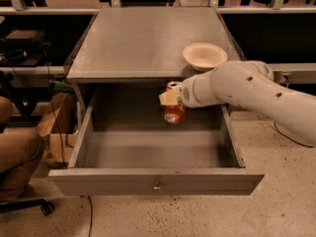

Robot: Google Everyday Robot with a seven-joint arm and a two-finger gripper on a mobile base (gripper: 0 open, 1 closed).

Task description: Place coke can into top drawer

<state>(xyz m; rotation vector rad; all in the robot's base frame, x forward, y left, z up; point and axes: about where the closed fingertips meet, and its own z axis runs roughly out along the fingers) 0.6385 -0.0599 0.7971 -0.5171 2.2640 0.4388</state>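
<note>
the robot's white arm (256, 90) reached in from the right, and its gripper (172, 98) sat over the back part of the open top drawer (108, 181), just below the front edge of the grey cabinet (79, 90). the jaws were closed around the coke can (175, 113), gripping it high on its body, with a pale yellowish pad pressed against the can's left side. the can stood roughly upright, its silver top showing just above the jaws and its red lower half hanging beneath them. it was inside the drawer's outline, near the back wall and a little right of centre. from where i stood i could not tell whether its base touched the drawer floor.

the drawer was pulled well out toward me, its flat front panel carrying a small metal knob (157, 186) at the middle. on the cabinet's surface (143, 43), a cream-white bowl (204, 56) sat near the front right corner, just above and behind the arm's wrist and apart from the can.

off to the left, the knee of a seated person (17, 154) in brown trousers showed at the edge, with a cardboard box (55, 130) between them and the cabinet. the floor (276, 206) was pale and speckled.
</note>
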